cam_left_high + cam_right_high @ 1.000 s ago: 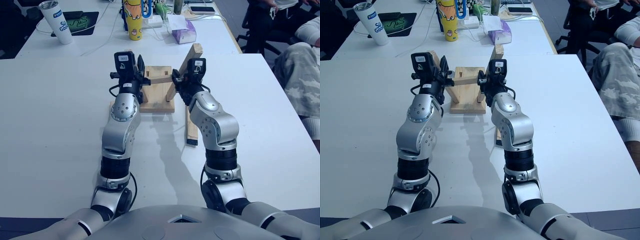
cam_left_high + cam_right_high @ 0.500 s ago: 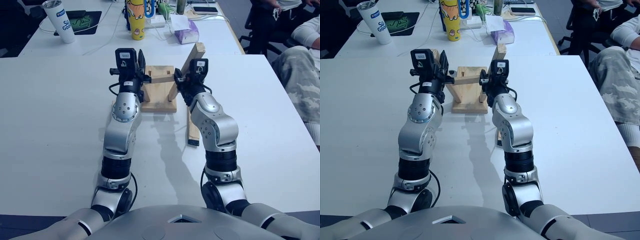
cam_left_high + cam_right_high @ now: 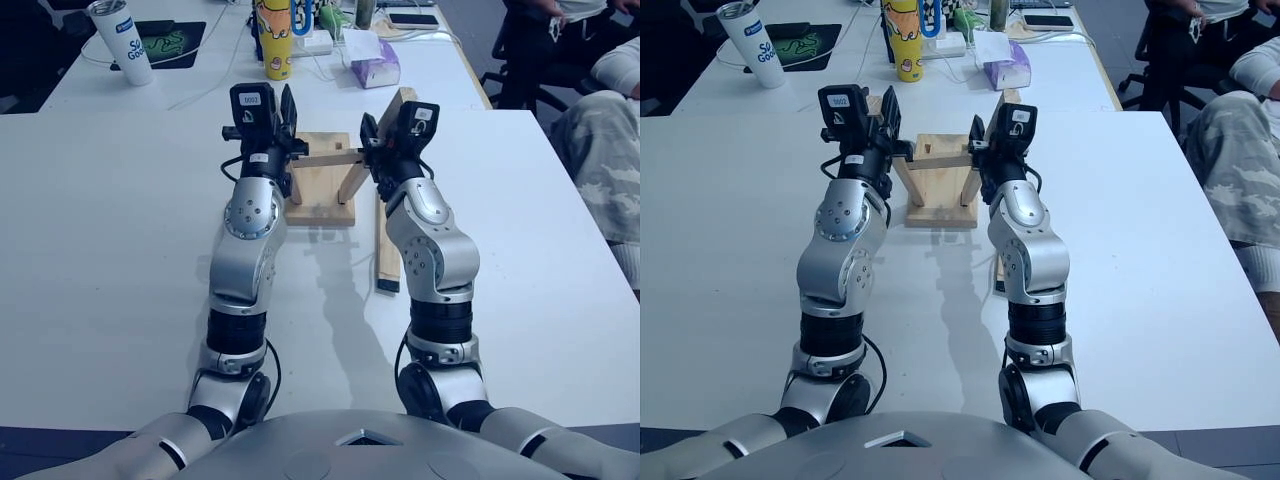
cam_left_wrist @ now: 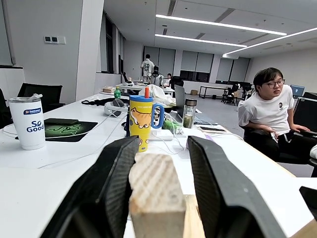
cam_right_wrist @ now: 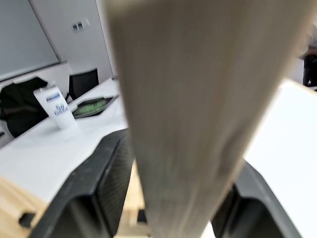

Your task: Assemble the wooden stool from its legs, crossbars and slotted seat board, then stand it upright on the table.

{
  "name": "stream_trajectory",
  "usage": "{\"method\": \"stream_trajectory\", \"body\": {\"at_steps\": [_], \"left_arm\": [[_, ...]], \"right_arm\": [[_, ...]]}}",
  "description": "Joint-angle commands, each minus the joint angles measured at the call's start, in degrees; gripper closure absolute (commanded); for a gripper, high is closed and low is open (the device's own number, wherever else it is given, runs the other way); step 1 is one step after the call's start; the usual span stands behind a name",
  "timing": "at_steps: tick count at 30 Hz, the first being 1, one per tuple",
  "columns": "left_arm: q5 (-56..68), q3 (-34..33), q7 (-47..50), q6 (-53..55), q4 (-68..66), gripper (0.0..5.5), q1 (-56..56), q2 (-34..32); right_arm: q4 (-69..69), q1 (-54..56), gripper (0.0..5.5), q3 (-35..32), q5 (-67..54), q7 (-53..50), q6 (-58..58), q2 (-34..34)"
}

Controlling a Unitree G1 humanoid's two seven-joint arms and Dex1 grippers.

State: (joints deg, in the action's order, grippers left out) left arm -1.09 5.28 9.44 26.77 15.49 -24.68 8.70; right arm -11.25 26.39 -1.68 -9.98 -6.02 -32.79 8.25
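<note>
As the left end effector (image 4: 162,151) clamps the left leg (image 4: 151,198) and the right end effector (image 5: 178,156) the right leg (image 5: 198,89), above the board (image 3: 320,208) at far centre, I would keep the crossbar (image 3: 325,158) level.

- White tumbler (image 3: 130,42), upright at the far counter's (image 3: 200,85) left end, just beside a black mat (image 3: 172,44).
- Yellow mug (image 3: 277,40), upright, mid-counter.
- Purple tissue box (image 3: 372,70), near a phone (image 3: 408,18).
</note>
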Motion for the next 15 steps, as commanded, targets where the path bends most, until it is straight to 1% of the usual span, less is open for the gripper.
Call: {"method": "stream_trajectory", "body": {"at_steps": [1,6,15], "left_arm": [[0.0,0.1,-0.5,-2.1,1.6,3.73,-1.4,0.3],[-0.9,0.3,-0.7,-4.3,2.2,3.73,-1.6,-0.4],[-0.6,-0.9,-1.4,-12.0,4.0,3.73,-2.8,-0.7]], "right_arm": [[-2.0,0.2,3.43,0.1,-0.7,0.7,4.0,0.8],[-2.7,0.3,3.43,1.7,2.3,0.3,8.0,-0.6],[-4.2,2.3,3.43,3.1,9.2,-0.4,15.6,-4.2]]}}
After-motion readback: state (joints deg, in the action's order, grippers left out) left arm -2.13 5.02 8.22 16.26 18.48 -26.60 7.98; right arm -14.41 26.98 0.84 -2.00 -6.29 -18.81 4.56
